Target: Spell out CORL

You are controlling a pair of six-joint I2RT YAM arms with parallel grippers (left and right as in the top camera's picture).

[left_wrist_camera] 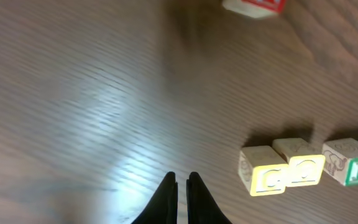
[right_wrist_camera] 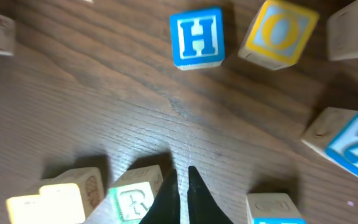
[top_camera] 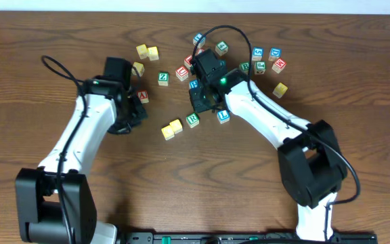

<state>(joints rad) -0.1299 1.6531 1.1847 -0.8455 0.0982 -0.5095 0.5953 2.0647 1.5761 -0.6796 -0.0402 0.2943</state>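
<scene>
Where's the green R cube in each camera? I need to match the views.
Overhead: the green R cube sits at the picture's centre.
Left wrist: at the right edge, lower half.
Right wrist: at the bottom edge, just left of the right gripper.
Shared landmark: the two yellow cubes next to it.

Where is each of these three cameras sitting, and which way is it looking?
Overhead: fixed above the table, looking straight down; the left arm and right arm show.
Left wrist: low over the table, facing past the shut left gripper toward two yellow cubes.
Right wrist: low too, facing past the shut right gripper toward the blue H cube.
Shared: both wrist views and the overhead catch the green R cube.
</scene>
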